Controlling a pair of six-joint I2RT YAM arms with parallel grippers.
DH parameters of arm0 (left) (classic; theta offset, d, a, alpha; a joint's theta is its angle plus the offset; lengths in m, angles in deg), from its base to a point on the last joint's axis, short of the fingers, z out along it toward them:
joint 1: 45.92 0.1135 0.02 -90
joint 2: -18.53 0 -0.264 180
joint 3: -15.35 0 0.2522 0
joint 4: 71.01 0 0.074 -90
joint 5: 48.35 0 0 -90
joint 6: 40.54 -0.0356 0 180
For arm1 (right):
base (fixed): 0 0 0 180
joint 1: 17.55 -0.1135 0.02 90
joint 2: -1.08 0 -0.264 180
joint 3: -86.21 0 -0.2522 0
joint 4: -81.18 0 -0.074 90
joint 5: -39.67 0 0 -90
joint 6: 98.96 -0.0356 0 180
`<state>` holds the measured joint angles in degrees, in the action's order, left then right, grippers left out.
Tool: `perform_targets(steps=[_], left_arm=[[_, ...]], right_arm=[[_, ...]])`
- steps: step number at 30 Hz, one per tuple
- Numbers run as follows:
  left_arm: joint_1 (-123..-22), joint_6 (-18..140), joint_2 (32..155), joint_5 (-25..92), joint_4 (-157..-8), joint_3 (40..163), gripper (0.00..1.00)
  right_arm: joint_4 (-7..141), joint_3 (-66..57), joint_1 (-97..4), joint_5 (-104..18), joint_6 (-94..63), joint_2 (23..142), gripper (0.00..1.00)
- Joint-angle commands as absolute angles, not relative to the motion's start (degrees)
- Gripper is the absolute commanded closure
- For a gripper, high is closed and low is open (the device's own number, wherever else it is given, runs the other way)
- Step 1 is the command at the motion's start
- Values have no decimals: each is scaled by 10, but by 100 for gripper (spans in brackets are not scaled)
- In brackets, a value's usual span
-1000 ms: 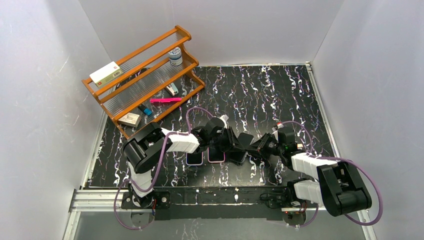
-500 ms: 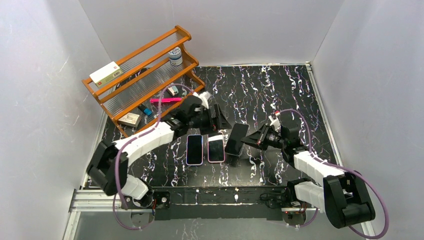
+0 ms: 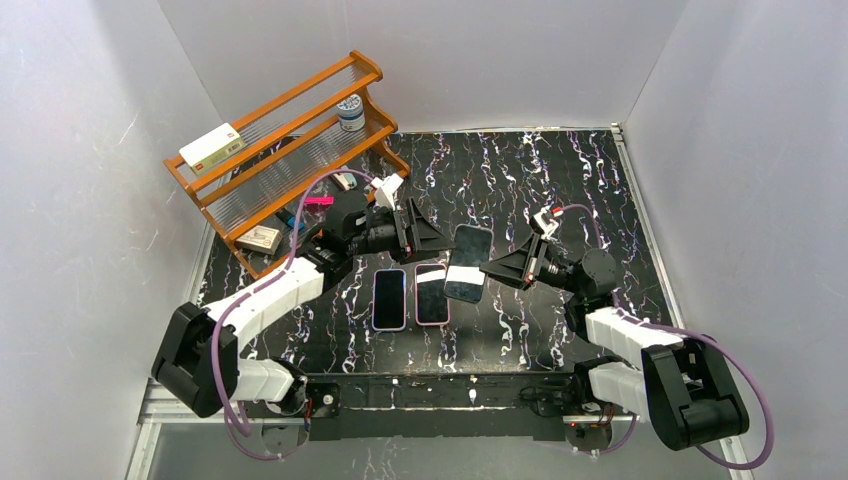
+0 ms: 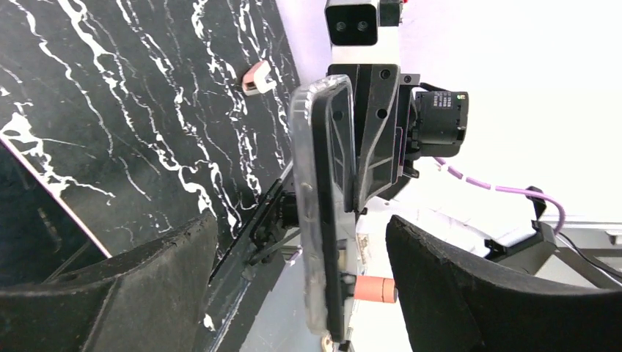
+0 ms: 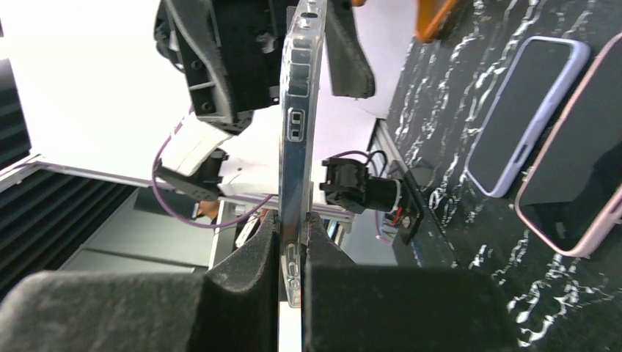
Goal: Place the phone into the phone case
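A dark phone (image 3: 468, 262) in a clear phone case (image 4: 309, 183) hangs tilted above the table's middle. My right gripper (image 3: 497, 270) is shut on its lower end. In the right wrist view the cased phone (image 5: 293, 110) stands edge-on, and my right gripper (image 5: 294, 253) pinches it between both black pads. My left gripper (image 3: 418, 232) is open just left of the phone, at its top end. The left wrist view shows the left gripper (image 4: 301, 227) with its jaws wide on either side of the phone's edge, touching nothing.
A purple-cased phone (image 3: 390, 298) and a pink-cased phone (image 3: 432, 295) lie side by side on the black marbled table (image 3: 540, 180), below the held phone. An orange wooden rack (image 3: 280, 150) with a box and a jar stands at the back left. White walls close three sides.
My left gripper has opened, let go of the phone and drawn back up and to the left. My right gripper has lifted the cased phone off the table and up.
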<state>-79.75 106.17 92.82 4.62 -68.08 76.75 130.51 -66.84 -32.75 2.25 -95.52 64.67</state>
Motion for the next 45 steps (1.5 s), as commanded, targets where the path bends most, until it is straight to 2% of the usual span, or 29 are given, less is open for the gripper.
perform_targets(steps=[1,8,11,14,16,19,21,23,26,30,33,35,37,39,41,44,45], left_arm=[[-795,1102,930,1,-590,752,20],[-800,1176,951,-4,-476,721,34],[-815,1187,962,0,-459,721,36],[-837,1193,980,4,-447,723,42],[-852,1196,990,9,-438,726,53],[-859,1199,992,24,-430,726,82],[-859,1201,994,32,-430,725,95],[-859,1208,999,37,-430,721,100],[-860,1216,1004,45,-431,714,100],[-860,1220,1004,44,-432,711,100],[-860,1226,1006,37,-434,717,100],[-860,1233,1006,34,-435,718,97],[-860,1234,1001,34,-443,717,86],[-859,1225,993,34,-460,717,71],[-858,1209,981,33,-481,716,49],[-855,1193,954,38,-495,705,29],[-855,1192,947,39,-495,702,26]], right_arm=[[1487,-663,-332,46,-1048,655,99],[1484,-657,-340,48,-1053,661,99],[1483,-655,-346,47,-1050,667,99],[1483,-652,-353,48,-1046,676,99],[1486,-650,-356,48,-1045,681,99],[1485,-651,-360,49,-1044,684,97],[1473,-651,-361,50,-1039,682,86],[1448,-650,-364,46,-1024,676,72],[1395,-640,-370,36,-996,665,59],[1334,-616,-380,25,-961,661,48],[1307,-608,-380,10,-950,667,50],[1307,-609,-380,-7,-959,671,59],[1317,-614,-380,-26,-969,670,76],[1321,-619,-380,-50,-979,666,86],[1315,-627,-380,-82,-994,655,90],[1283,-644,-380,-153,-1015,627,92],[1277,-654,-380,-186,-1028,614,92]])
